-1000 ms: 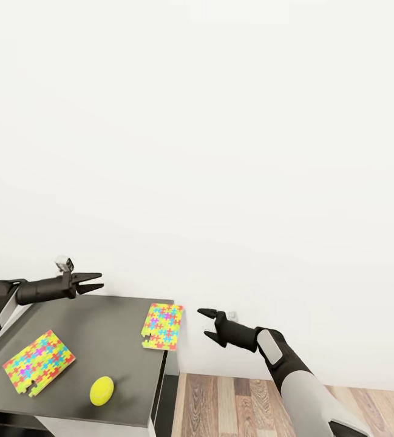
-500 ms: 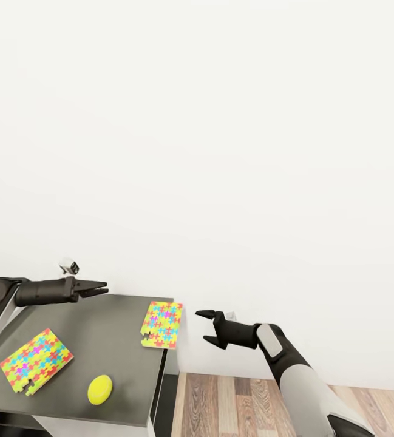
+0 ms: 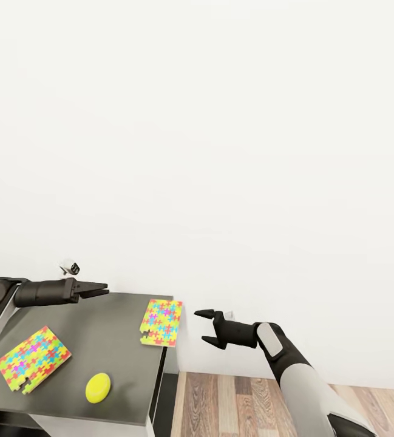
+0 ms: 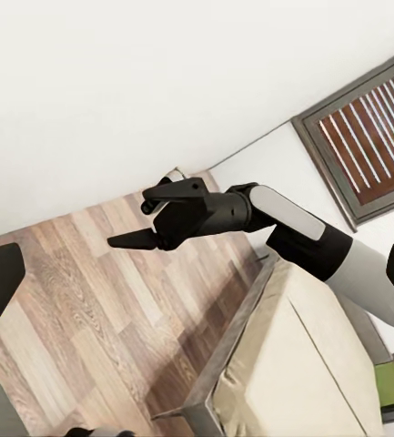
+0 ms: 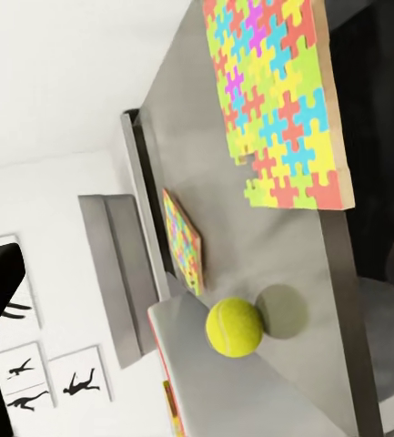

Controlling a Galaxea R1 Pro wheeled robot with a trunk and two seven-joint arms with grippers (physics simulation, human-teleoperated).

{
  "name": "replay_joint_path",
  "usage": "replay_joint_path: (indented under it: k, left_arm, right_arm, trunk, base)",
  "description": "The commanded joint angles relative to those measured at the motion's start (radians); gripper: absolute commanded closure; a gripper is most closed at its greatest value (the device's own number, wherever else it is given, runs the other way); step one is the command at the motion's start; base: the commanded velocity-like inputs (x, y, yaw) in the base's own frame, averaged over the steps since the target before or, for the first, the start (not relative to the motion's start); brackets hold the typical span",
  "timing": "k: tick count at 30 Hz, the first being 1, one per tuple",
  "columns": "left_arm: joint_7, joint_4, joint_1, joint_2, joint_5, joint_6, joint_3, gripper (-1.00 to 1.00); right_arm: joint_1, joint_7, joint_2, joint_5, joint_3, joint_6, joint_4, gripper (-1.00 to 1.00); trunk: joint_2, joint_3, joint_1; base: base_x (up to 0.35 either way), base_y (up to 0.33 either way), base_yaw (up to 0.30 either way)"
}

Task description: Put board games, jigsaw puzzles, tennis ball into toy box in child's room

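Fingers of my left gripper (image 3: 99, 288) are still spread wide and hold nothing; my right gripper (image 3: 206, 326) stays spread wide and empty, beside the end of the table (image 3: 108, 321). No toy has been picked up, so I judge the collecting is only starting. One jigsaw puzzle (image 3: 161, 322) lies flat at the table's far corner, slightly over the edge, a second puzzle (image 3: 31, 359) lies nearer to me, and the yellow tennis ball (image 3: 98, 387) rests between them.
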Motion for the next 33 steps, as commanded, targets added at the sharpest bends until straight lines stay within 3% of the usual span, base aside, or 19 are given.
replay_joint_path:
  k: [1,10,19,33]
  left_arm:
    - [-0.004,0.000,-0.001,0.000,0.000,0.011,-0.001,-1.00]
    - [-0.004,0.001,0.000,0.001,0.000,0.010,0.000,-1.00]
    - [-0.004,0.002,0.000,-0.001,0.002,0.009,0.001,-1.00]
    - [-0.004,0.000,0.000,0.000,0.004,0.009,0.002,-1.00]
  right_arm:
    - [-0.001,0.006,0.002,0.009,-0.008,0.006,-0.001,-1.00]
    - [0.001,0.017,-0.002,0.012,-0.003,-0.023,-0.001,-1.00]
    - [0.009,0.117,-0.006,0.020,-0.001,-0.058,-0.016,-1.00]
    - [0.009,0.128,-0.006,0.025,-0.002,-0.069,-0.035,-1.00]
  trunk:
    - [-0.008,-0.004,0.004]
    - [-0.071,-0.033,0.039]
    - [-0.134,-0.061,0.073]
    - [-0.232,-0.105,0.127]
  base:
    - [0.000,0.000,0.000]
    - [0.000,0.000,0.000]
    - [0.000,0.000,0.000]
    - [0.000,0.000,0.000]
